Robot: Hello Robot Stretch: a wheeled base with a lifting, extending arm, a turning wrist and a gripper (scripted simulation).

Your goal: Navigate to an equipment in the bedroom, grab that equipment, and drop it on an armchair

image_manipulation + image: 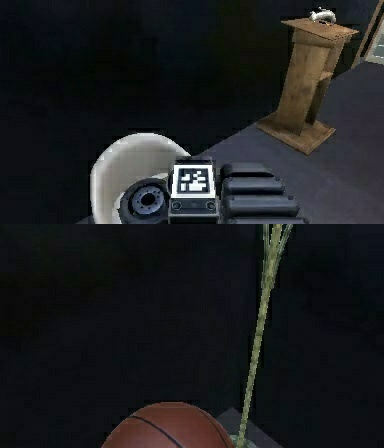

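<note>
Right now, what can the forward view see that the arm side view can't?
Forward view: a basketball at the bottom edge, and beside it a thin green stalk rising from a green vase.

Arm side view: a tall wooden stand with a small white thing on top, and the gripper low down in front of a white rounded shape.

Shared: a dark background behind everything.

Smooth basketball (165,428), rough wooden stand (306,85)
</note>
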